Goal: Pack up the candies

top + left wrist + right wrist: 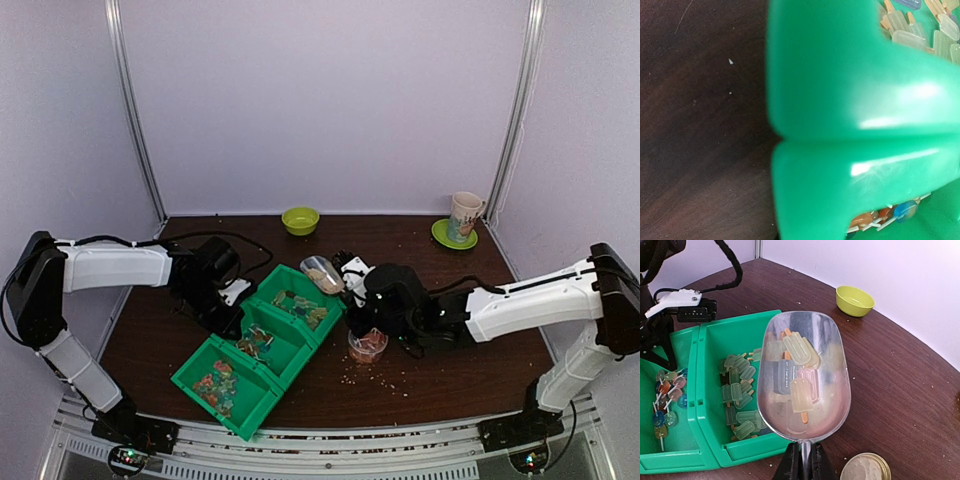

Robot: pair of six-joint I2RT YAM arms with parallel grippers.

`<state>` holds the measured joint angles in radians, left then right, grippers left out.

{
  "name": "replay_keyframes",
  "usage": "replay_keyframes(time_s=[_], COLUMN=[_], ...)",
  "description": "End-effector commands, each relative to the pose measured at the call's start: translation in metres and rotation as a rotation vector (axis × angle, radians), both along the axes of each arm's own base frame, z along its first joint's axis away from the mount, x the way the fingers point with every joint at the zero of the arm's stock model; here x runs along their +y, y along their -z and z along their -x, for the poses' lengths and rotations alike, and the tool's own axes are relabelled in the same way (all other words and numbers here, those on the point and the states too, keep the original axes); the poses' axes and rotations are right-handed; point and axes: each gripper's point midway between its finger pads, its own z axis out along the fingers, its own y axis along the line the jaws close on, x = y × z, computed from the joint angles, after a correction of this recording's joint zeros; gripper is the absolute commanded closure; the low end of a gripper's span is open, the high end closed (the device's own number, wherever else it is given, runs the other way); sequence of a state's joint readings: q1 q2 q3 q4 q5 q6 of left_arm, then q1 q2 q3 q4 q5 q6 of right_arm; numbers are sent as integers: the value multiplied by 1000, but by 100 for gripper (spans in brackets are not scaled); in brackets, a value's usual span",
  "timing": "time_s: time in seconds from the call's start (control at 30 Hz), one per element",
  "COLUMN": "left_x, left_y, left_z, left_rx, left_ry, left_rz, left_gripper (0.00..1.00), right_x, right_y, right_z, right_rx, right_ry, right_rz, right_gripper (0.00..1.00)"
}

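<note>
Right fingers (pixel 787 467) clamp scoop (pixel 832 410) handle, level so candies (pixel 795 350) don't spill. My left fingers (pixel 225 312) closed narrow at bin (pixel 710 340) rim, probably bracing it.

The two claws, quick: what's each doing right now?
Left claw: closed, apparently pinching the green plastic bin.
Right claw: closed on the handle of the clear plastic scoop.

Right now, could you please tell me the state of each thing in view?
Scoop: loaded with popsicle candies, level.
Right fingers: shut on the scoop's handle.
Left fingers: shut on the rim of the green bin.
Jar: upright, partly filled.
Lime bowl: empty.
Mug: upright on its saucer.
</note>
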<state>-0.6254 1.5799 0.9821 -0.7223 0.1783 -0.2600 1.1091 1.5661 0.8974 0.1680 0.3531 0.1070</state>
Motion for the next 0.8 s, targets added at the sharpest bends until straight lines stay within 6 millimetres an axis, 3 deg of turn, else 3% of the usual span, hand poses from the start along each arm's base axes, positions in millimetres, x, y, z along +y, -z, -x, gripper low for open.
replay_keyframes(time_s=[0.0, 0.37, 0.77], left_x=[-20, -15, -12], left_y=[-36, -39, -40], left_z=[-21, -24, -26], left_rx=[-94, -99, -111], left_ry=[-3, -25, -34], left_rz=[123, 125, 115], left_gripper=[100, 100, 100], right_x=[-26, -74, -117], right_y=[-16, -16, 1], right_z=[6, 53, 86], right_rx=[17, 88, 215], right_ry=[51, 35, 49], right_rz=[19, 140, 263], right_gripper=[100, 100, 100])
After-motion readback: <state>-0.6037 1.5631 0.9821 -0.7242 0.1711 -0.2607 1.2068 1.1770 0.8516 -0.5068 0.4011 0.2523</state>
